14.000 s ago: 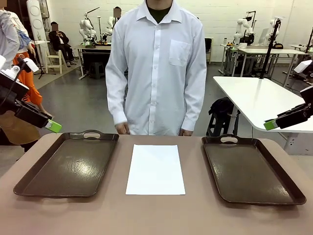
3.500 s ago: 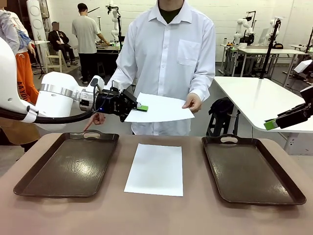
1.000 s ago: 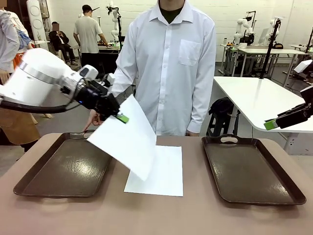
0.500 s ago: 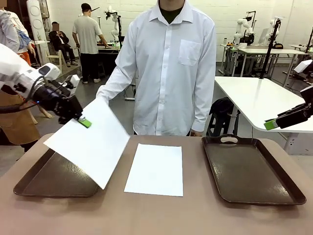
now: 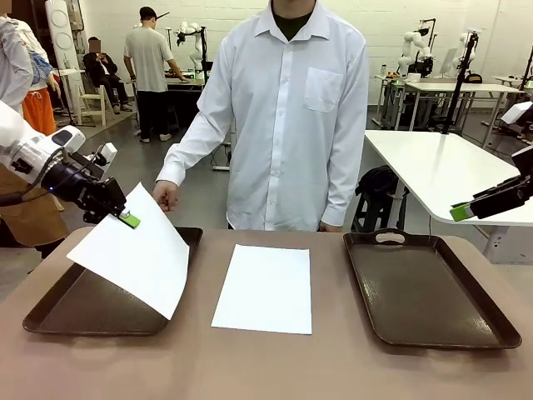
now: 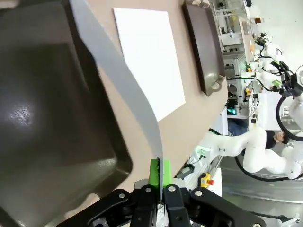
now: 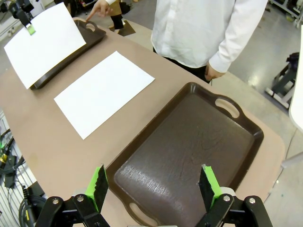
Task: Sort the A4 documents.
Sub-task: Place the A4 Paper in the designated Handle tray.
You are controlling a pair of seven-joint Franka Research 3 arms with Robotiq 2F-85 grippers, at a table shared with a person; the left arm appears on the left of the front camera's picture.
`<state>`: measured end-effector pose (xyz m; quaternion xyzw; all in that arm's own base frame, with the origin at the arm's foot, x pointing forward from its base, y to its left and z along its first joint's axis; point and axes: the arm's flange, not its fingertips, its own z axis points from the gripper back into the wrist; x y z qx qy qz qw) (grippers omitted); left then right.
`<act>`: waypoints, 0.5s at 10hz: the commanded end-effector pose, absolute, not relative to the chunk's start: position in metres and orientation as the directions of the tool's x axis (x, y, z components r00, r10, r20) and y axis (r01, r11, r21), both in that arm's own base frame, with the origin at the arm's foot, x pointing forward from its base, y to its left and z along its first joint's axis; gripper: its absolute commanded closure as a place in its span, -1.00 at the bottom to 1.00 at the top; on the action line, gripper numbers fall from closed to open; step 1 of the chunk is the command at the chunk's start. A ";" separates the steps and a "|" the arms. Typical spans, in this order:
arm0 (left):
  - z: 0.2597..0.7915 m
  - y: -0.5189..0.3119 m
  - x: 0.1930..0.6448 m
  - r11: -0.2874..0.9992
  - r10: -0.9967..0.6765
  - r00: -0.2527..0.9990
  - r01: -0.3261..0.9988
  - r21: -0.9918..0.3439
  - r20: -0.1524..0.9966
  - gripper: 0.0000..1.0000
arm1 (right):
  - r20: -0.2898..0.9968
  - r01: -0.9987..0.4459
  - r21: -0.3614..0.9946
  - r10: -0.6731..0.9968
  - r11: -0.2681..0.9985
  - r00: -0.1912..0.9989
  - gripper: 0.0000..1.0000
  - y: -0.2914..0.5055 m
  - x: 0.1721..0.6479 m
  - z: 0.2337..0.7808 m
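here our left gripper [image 5: 127,219] pinches the top corner of one a4 document [image 5: 133,260], tilted over the left tray [image 5: 50,312] and hiding much of it; whether its low edge touches, we cannot tell. our right gripper [image 7: 154,182] gapes, empty. we count two documents, two trays: the second document [image 5: 265,287] lies flat between left tray and right tray [image 5: 425,287].

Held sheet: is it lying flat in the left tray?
No, the held sheet hangs tilted from the shut left gripper, over the left tray.
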<state>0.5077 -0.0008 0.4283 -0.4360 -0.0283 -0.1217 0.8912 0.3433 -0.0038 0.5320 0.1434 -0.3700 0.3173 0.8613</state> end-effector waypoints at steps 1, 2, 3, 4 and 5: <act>0.429 0.004 0.520 0.598 -0.249 0.950 0.303 -0.742 0.188 0.98 | 0.730 -0.656 0.020 0.437 0.755 0.525 -1.00 -0.004 0.344 0.531; 0.431 0.004 0.521 0.615 -0.281 0.942 0.325 -0.718 0.185 0.98 | 0.730 -0.656 0.020 0.437 0.755 0.525 -1.00 -0.004 0.344 0.531; 0.429 0.009 0.522 0.637 -0.289 0.945 0.310 -0.706 0.154 0.98 | 0.730 -0.656 0.020 0.437 0.755 0.525 -1.00 -0.004 0.344 0.531; 0.423 0.013 0.524 0.669 -0.264 0.957 0.271 -0.692 0.120 0.98 | 0.730 -0.656 0.020 0.437 0.755 0.525 -1.00 -0.004 0.344 0.531; 0.409 0.016 0.531 0.693 -0.250 0.966 0.228 -0.684 0.069 0.98 | 0.730 -0.656 0.020 0.437 0.755 0.525 -1.00 -0.004 0.344 0.531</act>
